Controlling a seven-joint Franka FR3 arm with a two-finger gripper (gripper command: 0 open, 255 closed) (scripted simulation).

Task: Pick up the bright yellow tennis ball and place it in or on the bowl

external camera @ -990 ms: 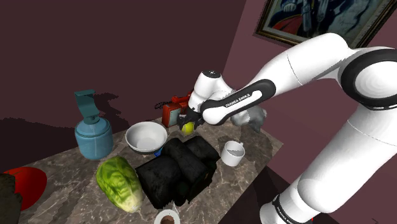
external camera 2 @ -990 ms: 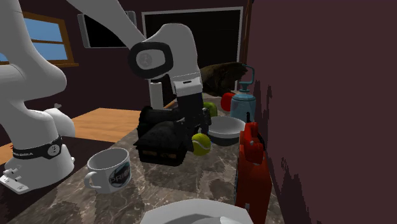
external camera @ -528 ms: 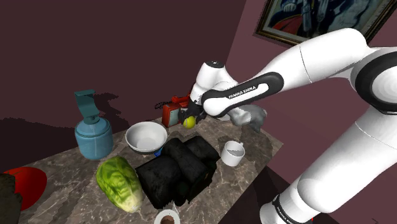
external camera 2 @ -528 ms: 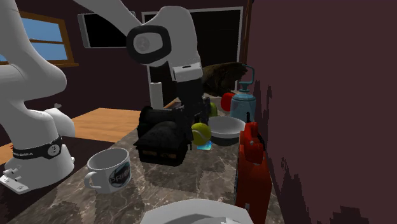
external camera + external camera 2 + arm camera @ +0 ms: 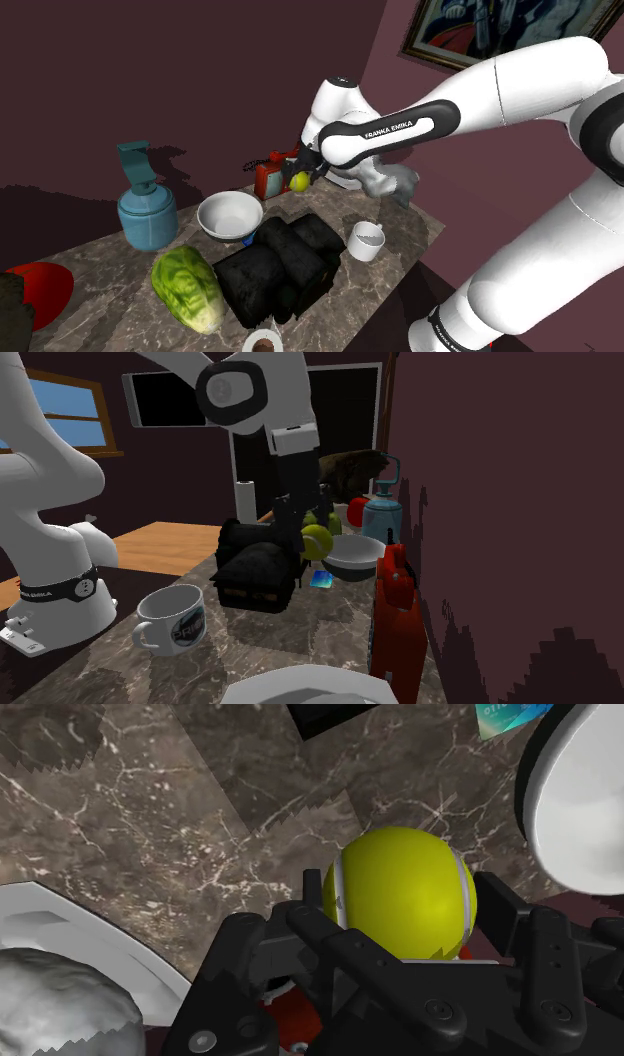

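Observation:
The bright yellow-green tennis ball (image 5: 298, 181) hangs in the air above the marble counter, clasped between the black fingers of my gripper (image 5: 301, 177). In the second exterior view the ball (image 5: 316, 539) is level with the near rim of the white bowl (image 5: 352, 559), just beside it, and the gripper (image 5: 306, 536) holds it from above. The wrist view has the ball (image 5: 400, 894) wedged between the two fingers, gripper (image 5: 402, 909) shut on it, with the bowl's rim (image 5: 560, 814) off to one side. In the shoulder view the empty bowl (image 5: 226, 220) stands on the counter to the ball's lower left.
A bulky black object (image 5: 280, 262) lies in front of the bowl, with a green cabbage (image 5: 188, 288) and a white mug (image 5: 366, 240) beside it. A red canister (image 5: 398, 614) stands by the wall, a blue bottle (image 5: 146, 215) behind the bowl. A small blue card (image 5: 321, 580) lies below the ball.
The gripper has risen with the ball off the counter. The blue card under the ball has come into sight.

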